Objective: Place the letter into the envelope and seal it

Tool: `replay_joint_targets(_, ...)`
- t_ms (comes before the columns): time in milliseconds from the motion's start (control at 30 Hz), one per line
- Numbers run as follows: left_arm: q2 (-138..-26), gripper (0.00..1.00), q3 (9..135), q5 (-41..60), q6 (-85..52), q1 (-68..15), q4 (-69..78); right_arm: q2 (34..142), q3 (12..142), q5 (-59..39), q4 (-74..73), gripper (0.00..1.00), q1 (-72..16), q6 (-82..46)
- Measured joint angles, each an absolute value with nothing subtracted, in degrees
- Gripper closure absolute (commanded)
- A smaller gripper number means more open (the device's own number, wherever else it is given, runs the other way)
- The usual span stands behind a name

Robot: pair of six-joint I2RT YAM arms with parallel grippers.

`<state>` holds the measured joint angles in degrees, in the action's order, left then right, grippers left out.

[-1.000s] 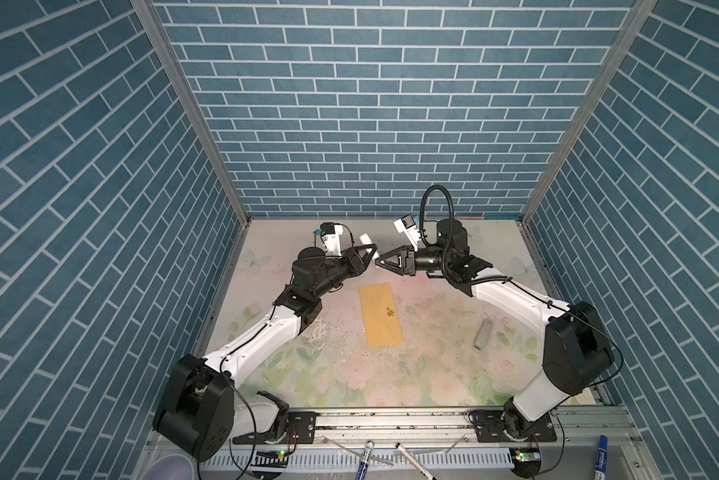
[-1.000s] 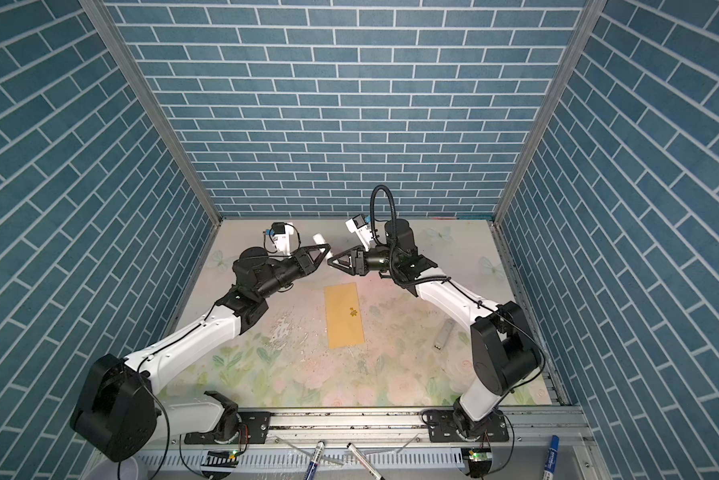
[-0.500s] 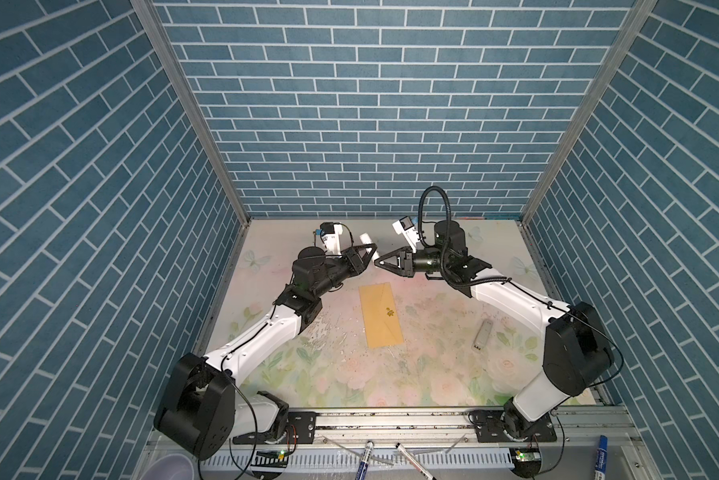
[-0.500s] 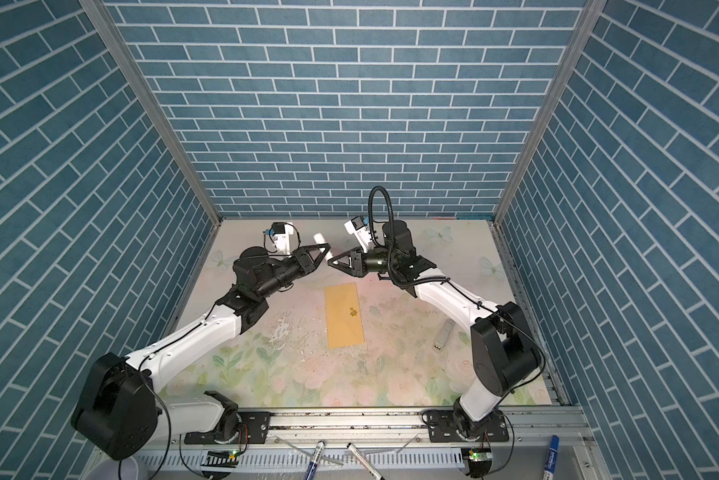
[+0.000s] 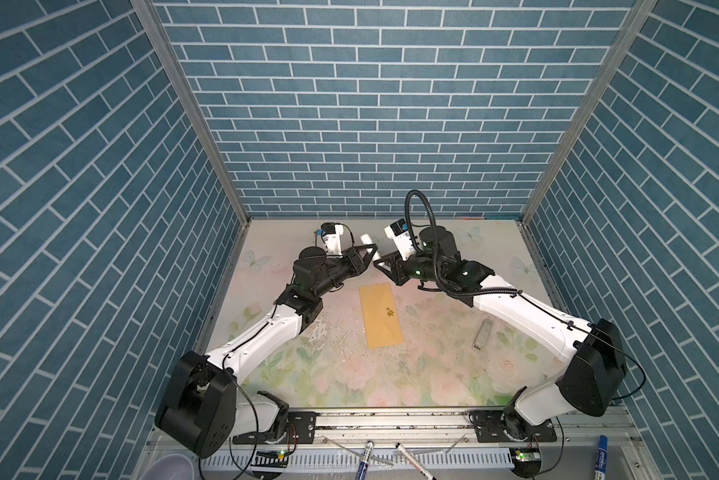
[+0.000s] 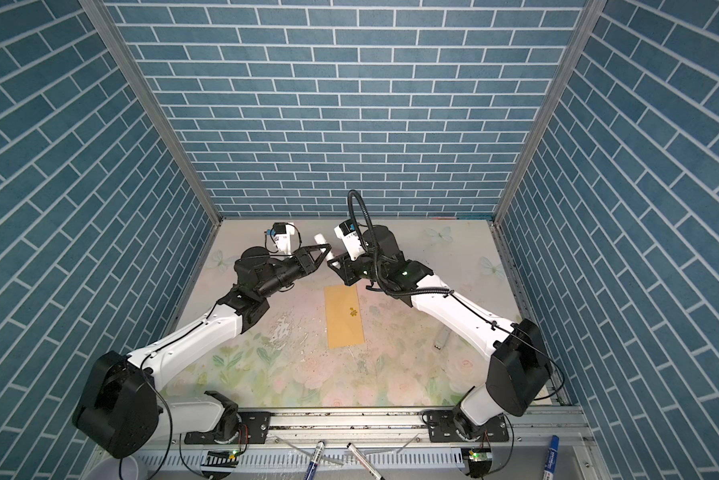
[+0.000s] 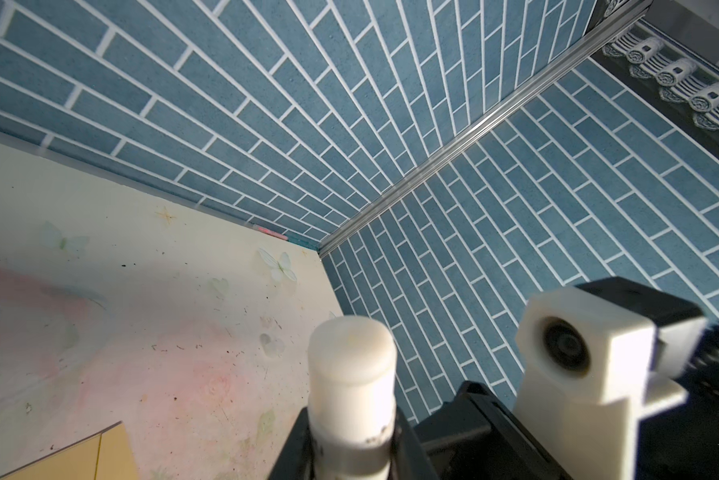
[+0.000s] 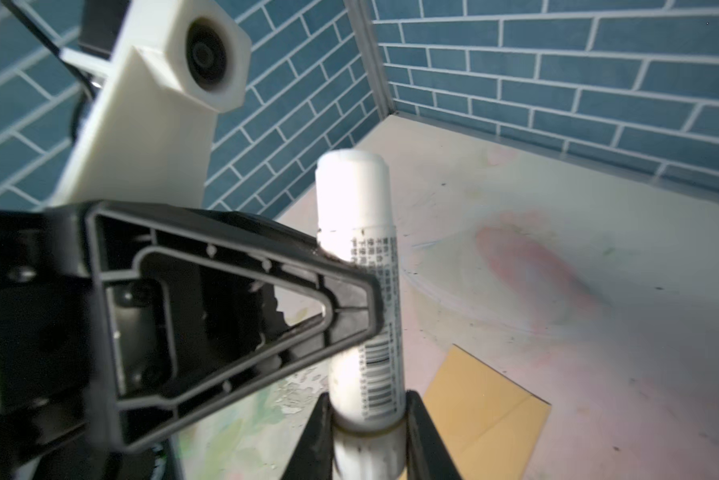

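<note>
Right wrist view shows a white glue stick (image 8: 355, 208) shared by both arms. The right hand (image 8: 368, 449) is closed on its base end, and the left hand (image 8: 370, 303) is clamped across the printed middle, just below the seam of what looks like the cap. The left wrist view confirms that grip, with the stick rising from between the jaws. Holding it at two points, up off the bench (image 5: 453, 365), probably lets one hand steady the body while the other turns or pulls an end, or it may simply be a handover. Which one it is cannot be told. In both top views the envelope (image 5: 380, 316) lies flat and alone near the middle of the bench, just in front of the two hands, emblem up and flap apparently folded down. The letter shows nowhere, so it is likely already inside. If so, gluing and pressing the flap is the work that remains.
</note>
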<state>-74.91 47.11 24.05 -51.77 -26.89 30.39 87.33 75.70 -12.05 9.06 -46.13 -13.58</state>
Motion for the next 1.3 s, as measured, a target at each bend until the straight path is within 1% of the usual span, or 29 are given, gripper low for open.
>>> replay_joint_targets(167,-75.40,1.00,47.13,22.92,-51.64,-26.70,31.38,89.54,79.99,4.58,13.26,1.00,-51.86,-8.25)
replay_joint_targets(333,-76.55,1.00,47.13,21.45,-51.53,-26.24,31.35,94.11,83.31,21.45,14.46,1.00,-57.04,-2.35)
replay_joint_targets(433,-77.06,1.00,47.11,20.73,-51.48,-26.09,30.85,96.25,84.31,27.05,14.39,1.00,-58.54,-0.05)
replay_joint_targets(533,-77.43,1.00,47.11,20.71,-51.55,-26.13,30.76,96.60,84.38,28.27,14.61,1.00,-58.76,0.51)
replay_joint_targets(567,-77.43,1.00,47.11,20.69,-51.53,-26.15,30.87,96.55,84.38,27.97,14.55,0.96,-58.67,0.49)
replay_joint_targets(600,-77.43,1.00,47.11,20.69,-51.55,-26.13,30.98,96.42,84.33,27.14,14.48,0.89,-58.43,0.45)
replay_joint_targets(633,-77.43,1.00,47.11,20.67,-51.53,-26.13,31.00,96.12,84.14,25.82,14.41,0.84,-58.02,0.36)
replay_joint_targets(700,-77.43,1.00,47.11,20.80,-51.59,-26.17,31.00,94.59,82.74,20.05,13.82,0.67,-56.05,-0.34)
replay_joint_targets(733,-77.43,1.00,47.11,21.06,-51.62,-26.26,31.09,93.58,81.67,16.62,13.26,0.62,-54.87,-1.19)
replay_joint_targets(833,-77.19,1.00,47.13,22.39,-51.64,-26.70,31.62,89.56,76.97,2.50,10.37,0.49,-48.90,-5.15)
replay_joint_targets(900,-77.14,1.00,47.48,23.31,-51.59,-27.03,32.01,87.15,73.58,-8.36,7.31,0.43,-44.27,-8.56)
replay_joint_targets(1000,-76.93,1.00,47.64,23.88,-51.57,-26.89,31.97,85.69,70.17,-21.50,1.89,0.41,-39.05,-13.78)
replay_joint_targets(1100,-76.64,1.00,47.66,24.69,-51.57,-26.81,31.97,85.73,67.61,-32.23,-4.38,0.38,-34.94,-19.73)
replay_joint_targets(1200,-76.40,1.00,47.68,25.43,-51.57,-26.81,31.94,86.87,66.63,-40.60,-9.52,0.38,-33.10,-24.69)
replay_joint_targets(1300,-76.36,1.00,47.99,25.93,-51.57,-26.81,31.88,88.47,66.59,-46.11,-13.21,0.38,-32.95,-28.21)
